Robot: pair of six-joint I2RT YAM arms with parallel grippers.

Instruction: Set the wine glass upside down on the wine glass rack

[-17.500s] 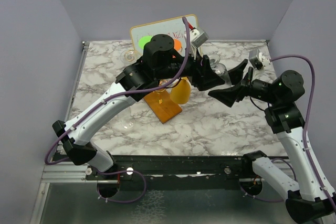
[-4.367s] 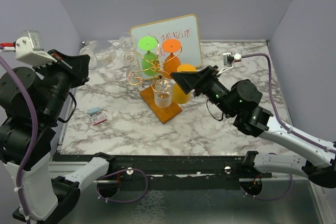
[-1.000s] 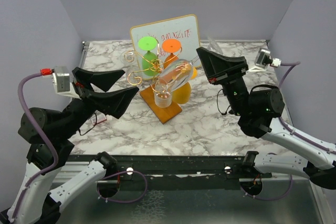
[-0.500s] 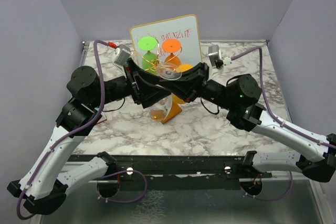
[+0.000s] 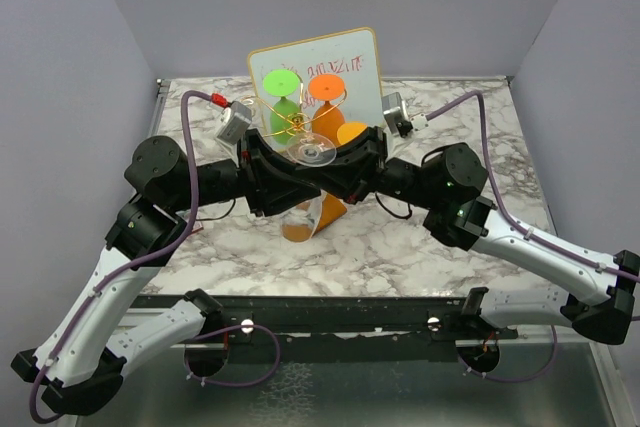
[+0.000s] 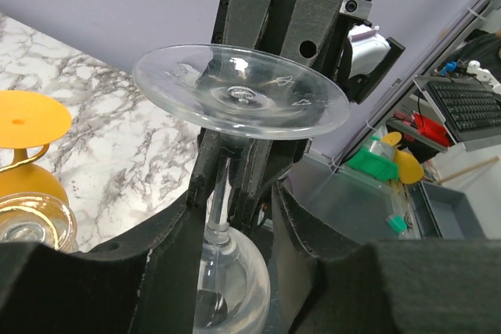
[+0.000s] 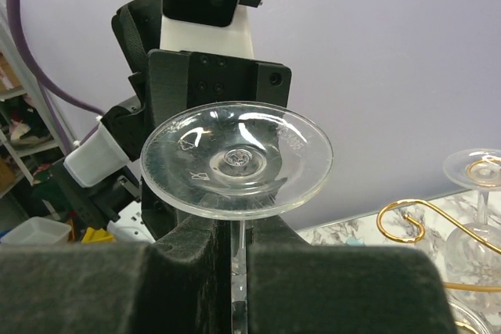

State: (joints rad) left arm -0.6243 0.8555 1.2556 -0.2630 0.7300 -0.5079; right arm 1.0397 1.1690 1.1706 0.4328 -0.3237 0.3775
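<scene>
Showing the wine glass (image 5: 310, 152) inverted and upright at the meeting point of both arms: its long axis runs vertically, the flat foot uppermost above the fingertips and the bowl hanging below them. The right pincer (image 7: 235, 244) is clenched on the stem just under the foot, so the glass rises straight out of its jaws. The left pincer (image 6: 235, 217) faces it from the opposite side, its jaws partly apart and astride the lower stem and the top of the bowl; whether they already bear on the glass cannot be told. The wine glass rack (image 5: 290, 125) lies beneath and just beyond the two pincers, on the side away from the arm bases, its gold wire curls showing past the foot and a corner of its orange-brown base showing under the pincers on the table (image 5: 430, 237). A green glass (image 5: 282, 82), an orange glass (image 5: 327, 87) and a yellow glass (image 5: 350, 132) already hang foot-up on the far curls, in front of the whiteboard (image 5: 350, 57). Both pincers are equally near the glass, but only the right one plainly carries it. The coming move appears to turn on keeping the stem vertical while it is passed from the right pincer to the left, so that the foot can later end above the wire and the bowl below it.
</scene>
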